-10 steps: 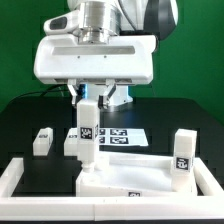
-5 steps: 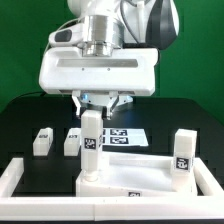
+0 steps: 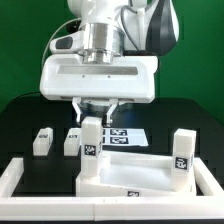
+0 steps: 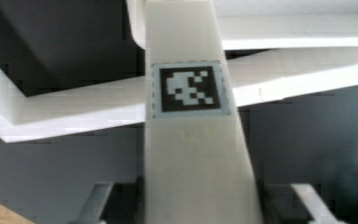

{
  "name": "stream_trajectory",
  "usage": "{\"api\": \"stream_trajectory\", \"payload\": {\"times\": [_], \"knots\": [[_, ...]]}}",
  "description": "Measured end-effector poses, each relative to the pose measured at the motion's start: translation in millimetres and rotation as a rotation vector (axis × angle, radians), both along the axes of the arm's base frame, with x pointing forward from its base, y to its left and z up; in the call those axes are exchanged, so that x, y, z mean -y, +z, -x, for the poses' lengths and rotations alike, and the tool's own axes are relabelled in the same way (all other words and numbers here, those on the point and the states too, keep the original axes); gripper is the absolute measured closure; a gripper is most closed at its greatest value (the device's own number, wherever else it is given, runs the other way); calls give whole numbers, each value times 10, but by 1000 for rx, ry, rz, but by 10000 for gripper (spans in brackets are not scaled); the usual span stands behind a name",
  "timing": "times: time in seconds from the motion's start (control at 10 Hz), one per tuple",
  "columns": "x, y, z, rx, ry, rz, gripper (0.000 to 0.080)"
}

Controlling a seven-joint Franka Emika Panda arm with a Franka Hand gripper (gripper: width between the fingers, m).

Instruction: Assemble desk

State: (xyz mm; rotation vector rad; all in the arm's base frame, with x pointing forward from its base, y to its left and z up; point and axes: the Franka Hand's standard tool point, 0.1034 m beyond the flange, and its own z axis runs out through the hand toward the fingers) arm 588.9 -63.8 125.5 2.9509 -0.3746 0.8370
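My gripper (image 3: 94, 112) is shut on a white desk leg (image 3: 91, 150) and holds it upright by its top. The leg's foot rests on the desk top panel (image 3: 135, 172), at the corner on the exterior view's left. A second leg (image 3: 182, 150) stands on the panel's corner at the exterior view's right. Two loose legs (image 3: 42, 140) (image 3: 72, 142) lie on the black mat behind. In the wrist view the held leg (image 4: 194, 130) with its tag runs between my fingers (image 4: 306, 197), with the gripper (image 4: 197, 206) around it and the panel (image 4: 291, 75) below.
The marker board (image 3: 122, 136) lies on the mat behind the panel. The large white rail (image 3: 18, 180) frames the mat at the front and sides, close to the panel's front edge.
My gripper has come down and shifted slightly toward the exterior view's right with the leg, which now sits lower on the panel's corner.
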Motion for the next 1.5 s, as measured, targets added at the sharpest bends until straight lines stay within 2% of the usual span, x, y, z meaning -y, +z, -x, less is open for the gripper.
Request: {"api": "stream_trajectory", "payload": {"times": [0.3, 0.4, 0.5, 0.6, 1.0, 1.1, 1.2, 1.4, 1.5], "knots": [[1, -8, 2, -1, 0, 1, 496], [1, -9, 2, -1, 0, 1, 295], [1, -10, 3, -1, 0, 1, 295], [1, -11, 3, -1, 0, 1, 181], [-3, -24, 8, -13, 0, -5, 151], [-38, -31, -3, -80, 2, -46, 150], [-45, 21, -64, -111, 2, -71, 150], [-32, -38, -86, -118, 1, -69, 150], [-2, -92, -54, -191, 0, -101, 150]]}}
